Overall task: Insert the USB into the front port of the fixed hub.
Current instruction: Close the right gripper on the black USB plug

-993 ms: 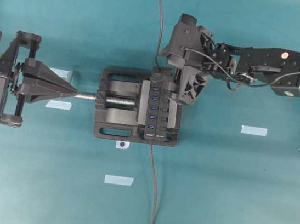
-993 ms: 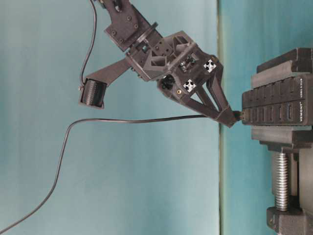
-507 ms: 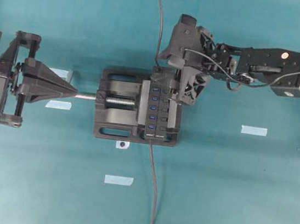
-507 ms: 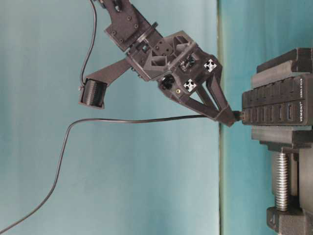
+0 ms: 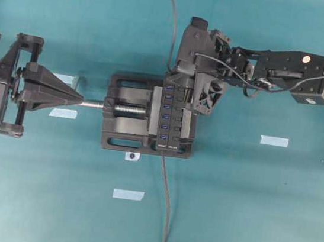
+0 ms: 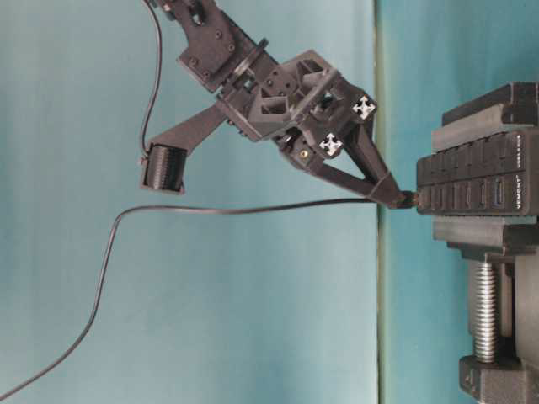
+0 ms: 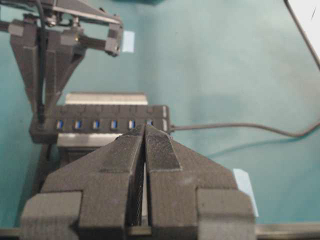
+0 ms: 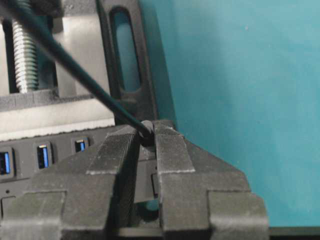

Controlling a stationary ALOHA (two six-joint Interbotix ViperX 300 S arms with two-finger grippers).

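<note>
- Overhead: our right gripper (image 5: 182, 83) sits at the hub's (image 5: 172, 119) far end; our left gripper (image 5: 76, 98) stays well left of the hub.
- Table level: we pinch the USB (image 6: 408, 200) against the hub's end face.
- Left wrist: our fingers (image 7: 155, 150) press together, holding nothing.
- Right wrist: fingers (image 8: 170, 145) nip the USB's cable (image 8: 75, 75) just above the hub.

Black vise (image 5: 126, 129) with silver screw (image 5: 126, 109) on teal mat (image 5: 245, 215); pale tape strips (image 5: 128, 195).

A teal table (image 5: 245, 215) carries a black vise (image 5: 120, 142) and tape strips (image 5: 128, 195).
</note>
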